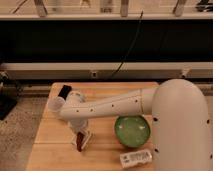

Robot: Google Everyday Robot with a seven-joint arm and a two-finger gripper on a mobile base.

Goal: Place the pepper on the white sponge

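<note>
A white robot arm (pixel 115 105) reaches leftward across a wooden desk (pixel 50 145), its broad rounded body filling the right side of the view. The arm bends downward at its far end, and the gripper (pixel 81 136) hangs low over the front-left part of the desk. Whether the jaws are spread or pressed together cannot be told, though the pepper (pixel 80 141), slim and dark red, stands nearly upright right at their tip, its lower end pointing down toward the desk surface. Directly beneath and just behind the pepper lies the white sponge (pixel 86 137), a small flat pale pad largely covered by the gripper, with only its edges showing around the pepper; whether the pepper's tip is touching the sponge cannot be made out.

To the right of the gripper, near but apart from it, sits a green bowl (pixel 132 131), round and open, partly tucked under the arm's body. In front of the bowl, at the desk's near edge, lies a white bottle with dark printed markings, resting at a slight tilt. On the far left of the desk, beside the arm's elbow, stands a translucent white cup (pixel 56 105), and just behind it a small black object (pixel 64 91) lies on the wood. A dark cable (pixel 127 47) runs down the black wall behind the desk
</note>
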